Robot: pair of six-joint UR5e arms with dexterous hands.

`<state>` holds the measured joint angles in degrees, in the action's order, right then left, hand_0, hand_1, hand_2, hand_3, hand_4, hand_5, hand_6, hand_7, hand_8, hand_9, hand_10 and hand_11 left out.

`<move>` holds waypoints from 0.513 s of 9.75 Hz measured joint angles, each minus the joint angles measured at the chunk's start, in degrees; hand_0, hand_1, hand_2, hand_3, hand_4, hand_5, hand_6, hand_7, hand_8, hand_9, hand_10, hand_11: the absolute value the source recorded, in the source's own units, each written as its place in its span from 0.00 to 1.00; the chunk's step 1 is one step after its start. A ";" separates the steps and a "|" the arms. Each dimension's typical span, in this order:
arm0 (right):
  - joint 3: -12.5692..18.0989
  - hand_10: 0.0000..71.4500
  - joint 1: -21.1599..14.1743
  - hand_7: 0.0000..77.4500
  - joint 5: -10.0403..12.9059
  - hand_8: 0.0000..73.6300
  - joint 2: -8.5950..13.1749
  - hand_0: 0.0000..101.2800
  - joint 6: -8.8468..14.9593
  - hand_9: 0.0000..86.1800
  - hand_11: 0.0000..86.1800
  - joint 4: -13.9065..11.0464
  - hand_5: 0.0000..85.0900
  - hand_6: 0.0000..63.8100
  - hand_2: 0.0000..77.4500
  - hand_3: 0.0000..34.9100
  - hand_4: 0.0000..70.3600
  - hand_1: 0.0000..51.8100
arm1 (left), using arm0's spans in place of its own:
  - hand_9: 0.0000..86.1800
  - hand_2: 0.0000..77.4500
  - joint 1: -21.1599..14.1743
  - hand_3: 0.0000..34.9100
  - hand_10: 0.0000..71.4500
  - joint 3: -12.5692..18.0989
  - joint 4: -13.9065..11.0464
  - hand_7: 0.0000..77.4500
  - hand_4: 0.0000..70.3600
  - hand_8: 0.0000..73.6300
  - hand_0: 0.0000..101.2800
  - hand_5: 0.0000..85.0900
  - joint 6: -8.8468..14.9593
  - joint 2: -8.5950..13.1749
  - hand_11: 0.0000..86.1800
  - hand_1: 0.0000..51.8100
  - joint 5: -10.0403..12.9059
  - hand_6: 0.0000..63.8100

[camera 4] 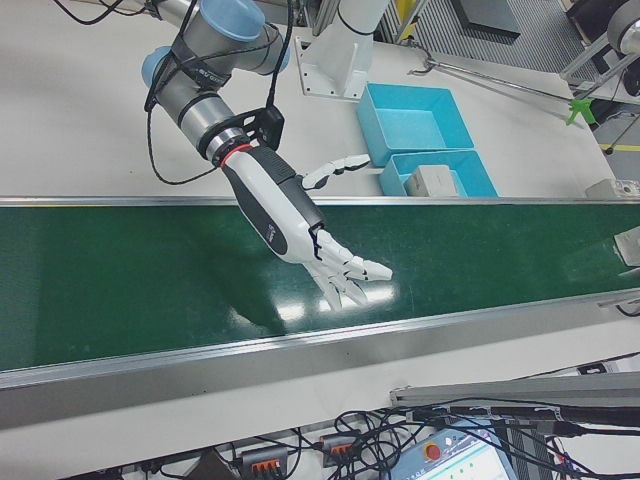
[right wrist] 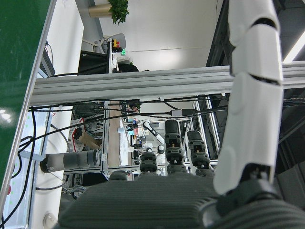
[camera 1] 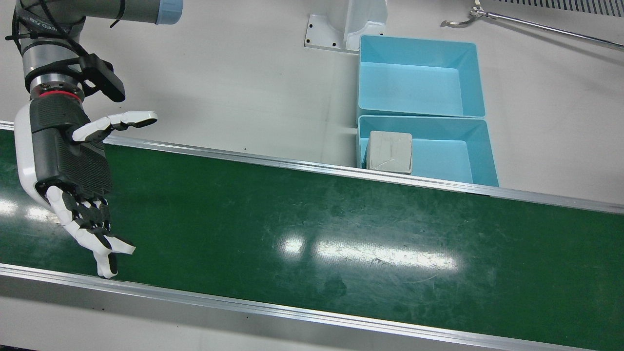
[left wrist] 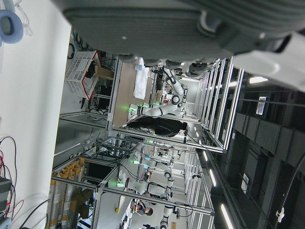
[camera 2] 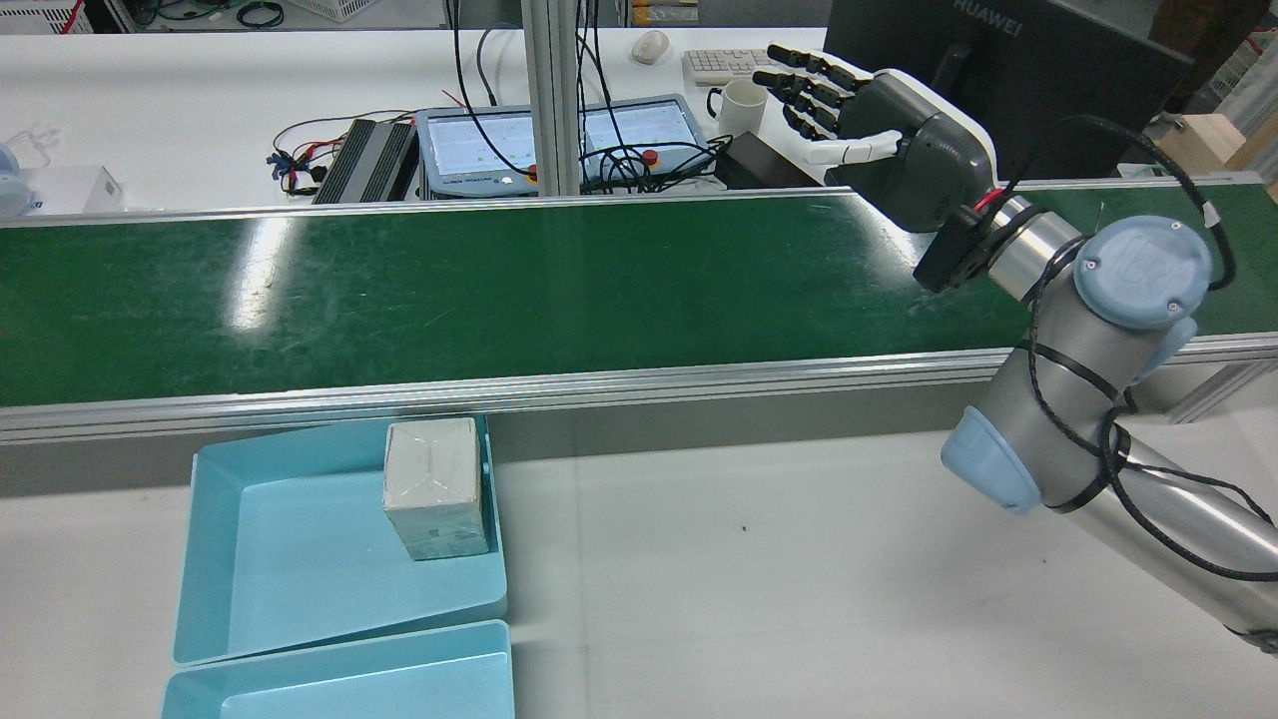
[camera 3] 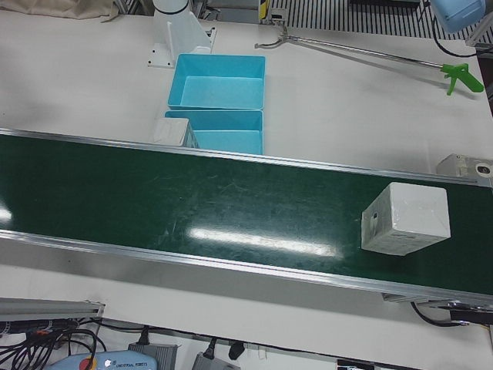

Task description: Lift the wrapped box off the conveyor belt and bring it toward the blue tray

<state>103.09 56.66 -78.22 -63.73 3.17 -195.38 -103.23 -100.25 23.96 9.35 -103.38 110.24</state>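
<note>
Right arm (camera 2: 1058, 399): silver-grey tubes, pale blue joint caps, black cables tied along links with black straps. Red ring at wrist, black bracket beside it. Robot hand (camera 1: 68, 168): dark ribbed palm, white shell along outer edge, white fingers (camera 1: 92, 234) with black joints and pads. White pedestal (camera 1: 343, 27) bolted to tabletop.

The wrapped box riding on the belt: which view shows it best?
The left-front view: the whole wrapped box sits on the green belt near that view's right edge. The right-front view catches only a sliver at its right edge. The front, rear and hand views miss it.
</note>
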 joint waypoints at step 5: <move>0.36 0.00 0.30 0.25 -0.06 0.07 -0.02 0.46 0.00 0.09 0.01 -0.03 0.16 0.09 0.13 0.26 0.13 0.20 | 0.00 0.01 0.00 0.00 0.01 0.00 0.00 0.01 0.01 0.01 0.00 0.01 0.00 0.00 0.01 0.00 0.00 0.01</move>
<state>103.45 56.96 -78.28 -63.74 3.16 -195.41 -103.23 -100.25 23.96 9.35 -103.38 110.24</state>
